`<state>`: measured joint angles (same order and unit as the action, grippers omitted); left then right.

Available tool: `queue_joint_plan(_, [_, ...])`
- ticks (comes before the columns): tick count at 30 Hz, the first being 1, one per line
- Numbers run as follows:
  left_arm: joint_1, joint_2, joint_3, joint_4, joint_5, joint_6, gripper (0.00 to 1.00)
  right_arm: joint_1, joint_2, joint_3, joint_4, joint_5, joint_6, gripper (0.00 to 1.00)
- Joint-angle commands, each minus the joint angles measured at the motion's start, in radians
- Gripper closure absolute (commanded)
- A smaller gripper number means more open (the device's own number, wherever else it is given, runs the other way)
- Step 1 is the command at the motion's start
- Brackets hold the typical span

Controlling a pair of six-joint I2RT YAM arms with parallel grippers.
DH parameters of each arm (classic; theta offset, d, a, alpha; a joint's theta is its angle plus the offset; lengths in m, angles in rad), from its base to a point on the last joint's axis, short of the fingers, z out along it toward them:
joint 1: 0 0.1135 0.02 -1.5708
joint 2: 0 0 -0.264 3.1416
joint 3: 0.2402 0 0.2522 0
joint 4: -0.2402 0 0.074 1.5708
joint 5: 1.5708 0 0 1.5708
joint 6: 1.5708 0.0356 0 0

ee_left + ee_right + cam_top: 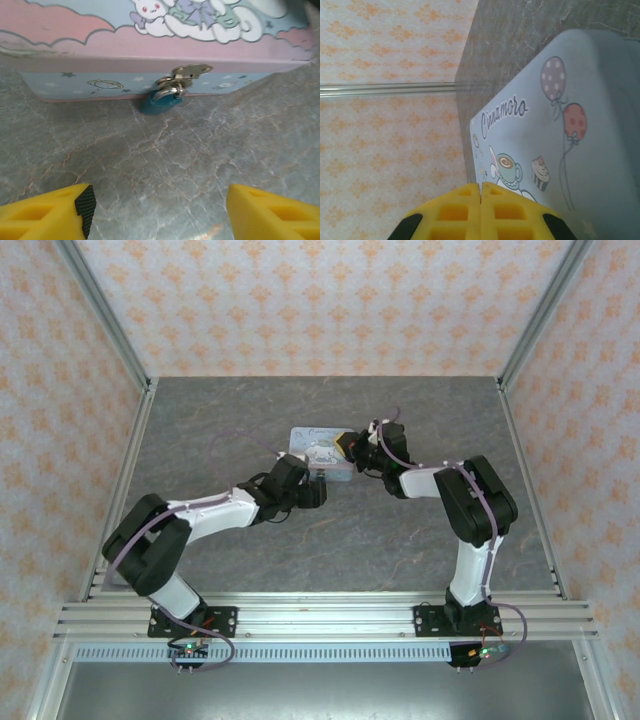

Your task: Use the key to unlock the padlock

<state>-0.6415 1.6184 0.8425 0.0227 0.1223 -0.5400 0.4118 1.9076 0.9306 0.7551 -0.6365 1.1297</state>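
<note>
The left arm (212, 510) reaches toward one o'clock with jaws standing apart, while the right arm (470, 502) bends toward ten o'clock, jaws pressed together.

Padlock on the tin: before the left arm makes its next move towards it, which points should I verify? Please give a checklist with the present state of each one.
1. The padlock hangs from the hasp on the front of the tin: ok.
2. The left gripper is open, with nothing between its fingers: ok.
3. The padlock lies roughly centred ahead of the left gripper, apart from it: ok.
4. The right gripper is shut, above the tin's lid: ok.
5. The key is held in the right gripper: cannot tell.
6. The keyhole is reachable: cannot tell, because the padlock's underside is hidden.
</note>
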Motion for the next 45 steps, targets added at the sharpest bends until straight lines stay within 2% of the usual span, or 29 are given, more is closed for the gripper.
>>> queue_joint_plan(1, [-0.005, 0.056, 0.019, 0.115, -0.016, 0.054, 0.31, 0.006, 0.011, 0.030, 0.018, -0.015, 0.002, 1.00])
queue_joint_plan(10, [-0.006, 0.213, 0.037, 0.276, -0.071, 0.078, 0.34, 0.006, 0.045, 0.021, 0.038, -0.026, 0.013, 1.00])
queue_joint_plan(19, [-0.007, 0.320, 0.089, 0.345, -0.134, 0.125, 0.37, 0.007, 0.066, 0.024, 0.039, -0.028, 0.019, 1.00])
queue_joint_plan(23, [-0.009, 0.354, 0.121, 0.358, -0.121, 0.131, 0.37, 0.007, 0.077, 0.025, 0.035, -0.028, 0.020, 1.00])
queue_joint_plan(26, [-0.010, 0.367, 0.144, 0.369, -0.070, 0.120, 0.39, 0.008, 0.080, 0.021, 0.033, -0.026, 0.019, 1.00])
queue_joint_plan(32, [-0.001, 0.350, 0.121, 0.458, 0.030, 0.015, 0.41, 0.008, 0.077, 0.012, 0.026, -0.021, 0.015, 1.00])
queue_joint_plan(37, [0.036, 0.363, 0.059, 0.609, 0.094, -0.144, 0.42, 0.008, 0.077, 0.005, 0.025, -0.019, 0.009, 1.00])
queue_joint_plan(45, [0.066, 0.378, -0.024, 0.797, 0.143, -0.322, 0.42, 0.007, 0.079, -0.001, 0.026, -0.017, 0.008, 1.00])
